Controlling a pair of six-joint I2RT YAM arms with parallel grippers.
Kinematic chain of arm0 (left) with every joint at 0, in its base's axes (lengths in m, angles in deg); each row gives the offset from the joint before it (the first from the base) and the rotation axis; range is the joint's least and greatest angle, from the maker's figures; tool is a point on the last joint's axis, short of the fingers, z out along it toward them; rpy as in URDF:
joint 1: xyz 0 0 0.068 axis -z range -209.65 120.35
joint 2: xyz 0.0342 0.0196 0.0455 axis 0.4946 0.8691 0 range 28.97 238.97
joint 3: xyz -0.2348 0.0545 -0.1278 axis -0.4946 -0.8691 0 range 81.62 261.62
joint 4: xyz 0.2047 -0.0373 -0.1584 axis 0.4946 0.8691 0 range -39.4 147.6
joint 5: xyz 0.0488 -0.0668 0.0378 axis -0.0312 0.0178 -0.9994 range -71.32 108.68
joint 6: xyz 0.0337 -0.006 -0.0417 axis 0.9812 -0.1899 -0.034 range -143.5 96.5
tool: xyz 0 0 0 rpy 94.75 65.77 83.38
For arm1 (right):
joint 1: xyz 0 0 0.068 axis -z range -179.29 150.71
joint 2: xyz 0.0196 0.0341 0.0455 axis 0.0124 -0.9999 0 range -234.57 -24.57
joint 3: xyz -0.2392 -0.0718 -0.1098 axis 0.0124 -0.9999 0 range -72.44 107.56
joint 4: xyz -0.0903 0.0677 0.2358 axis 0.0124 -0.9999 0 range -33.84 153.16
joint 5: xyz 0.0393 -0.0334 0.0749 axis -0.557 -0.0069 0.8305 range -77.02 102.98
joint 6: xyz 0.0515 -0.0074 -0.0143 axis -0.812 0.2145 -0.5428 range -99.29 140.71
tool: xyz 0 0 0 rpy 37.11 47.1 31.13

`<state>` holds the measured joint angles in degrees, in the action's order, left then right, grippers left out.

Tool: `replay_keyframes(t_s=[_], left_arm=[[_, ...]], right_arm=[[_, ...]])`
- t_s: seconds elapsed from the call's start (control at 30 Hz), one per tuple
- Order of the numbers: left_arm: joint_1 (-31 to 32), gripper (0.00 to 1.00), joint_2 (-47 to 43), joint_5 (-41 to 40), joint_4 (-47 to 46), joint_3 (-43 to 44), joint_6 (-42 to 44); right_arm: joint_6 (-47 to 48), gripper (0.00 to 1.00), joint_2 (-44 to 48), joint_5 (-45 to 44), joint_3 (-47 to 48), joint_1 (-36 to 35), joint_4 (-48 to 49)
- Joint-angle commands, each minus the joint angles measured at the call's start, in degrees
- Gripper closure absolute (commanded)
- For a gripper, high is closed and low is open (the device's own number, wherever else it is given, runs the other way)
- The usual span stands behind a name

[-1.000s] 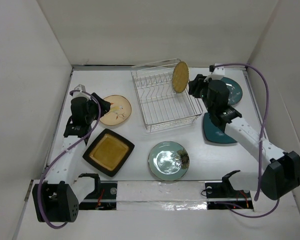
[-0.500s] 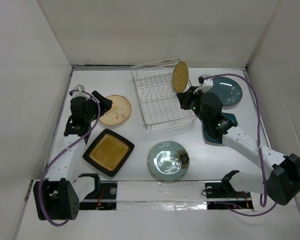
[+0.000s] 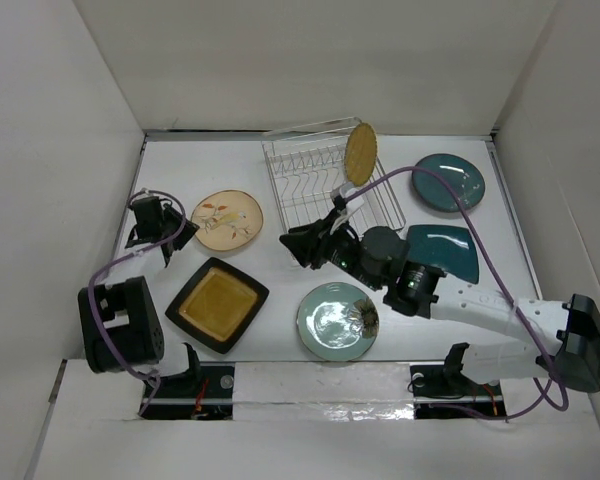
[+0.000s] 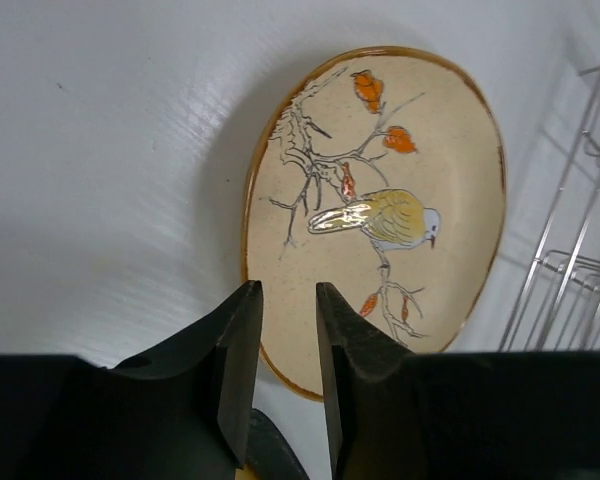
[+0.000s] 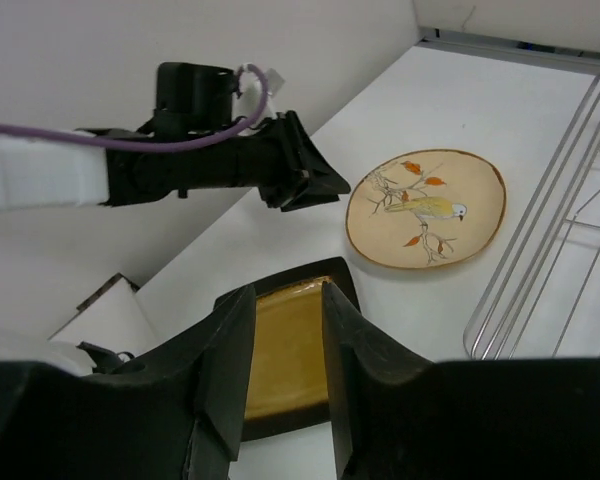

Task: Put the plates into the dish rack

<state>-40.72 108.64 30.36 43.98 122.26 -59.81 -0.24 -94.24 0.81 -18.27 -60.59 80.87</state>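
Observation:
The dish rack (image 3: 320, 200) stands at the back middle with one round tan plate (image 3: 360, 153) upright in its right side. A cream bird plate (image 3: 228, 220) (image 4: 380, 200) lies flat left of the rack. My left gripper (image 3: 168, 240) (image 4: 285, 292) hovers just left of it, open by a narrow gap and holding nothing. The square mustard plate (image 3: 217, 304) (image 5: 285, 360) lies in front. My right gripper (image 3: 292, 246) (image 5: 285, 290) hangs before the rack's front left corner, aimed at the mustard plate, open and empty.
A pale green plate (image 3: 337, 321) lies at the front middle in front of the right gripper. A square dark teal plate (image 3: 445, 250) and a round dark teal plate (image 3: 450, 182) lie right of the rack. White walls close in the left, back and right.
My right arm has let go of the tan plate, now upright in the rack, and swung left to the rack's front corner. My left arm has come down beside the bird plate and its jaws have narrowed.

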Motion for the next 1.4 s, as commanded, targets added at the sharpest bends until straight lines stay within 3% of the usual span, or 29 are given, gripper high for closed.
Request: replay_keyframes(t_s=[0.0, 0.2, 0.4, 0.53, 0.77, 0.87, 0.97, 1.0, 1.27, 1.37], left_arm=[[-0.09, 0.76, 4.33, -0.79, 0.02, 4.09, 2.47], [-0.09, 0.55, 11.37, 1.06, 0.19, 6.64, 3.18], [-0.09, 0.51, 14.71, 1.94, -1.91, 7.70, 1.16], [-0.09, 0.61, 17.88, 2.30, -2.44, 9.53, 0.90], [-0.09, 0.62, 22.79, 6.06, -6.74, 9.37, -2.70], [-0.09, 0.73, 23.15, 7.29, -10.08, 8.49, -4.81], [-0.61, 0.98, 22.98, 8.27, -13.59, 7.00, -6.57], [-0.62, 1.00, 22.89, 8.53, -15.78, 6.38, -7.27], [-4.22, 1.00, 13.93, 12.48, -26.43, 0.05, -14.22], [-4.75, 1.00, 10.16, 13.71, -27.58, -0.21, -15.01]], right_arm=[[4.25, 0.60, 2.25, -5.24, 3.22, -1.36, 0.22], [6.18, 0.60, 2.70, -6.81, 2.78, -1.37, -1.54], [6.80, 0.60, 2.70, -8.31, 2.25, -1.37, -1.02], [5.75, 0.60, 1.12, -7.18, 2.78, 1.00, 0.21], [3.90, 0.60, -3.19, -3.13, 4.45, 4.51, 2.50], [3.55, 0.60, -4.86, -1.90, 5.24, 7.58, 2.85], [2.50, 0.60, -5.48, 0.29, 5.77, 9.87, 2.67], [2.23, 0.61, -5.48, 1.34, 5.86, 11.10, 2.85], [2.05, 0.59, -5.74, 4.07, 6.03, 13.75, 1.71], [2.05, 0.51, -6.09, 5.65, 6.03, 14.97, 1.36]])
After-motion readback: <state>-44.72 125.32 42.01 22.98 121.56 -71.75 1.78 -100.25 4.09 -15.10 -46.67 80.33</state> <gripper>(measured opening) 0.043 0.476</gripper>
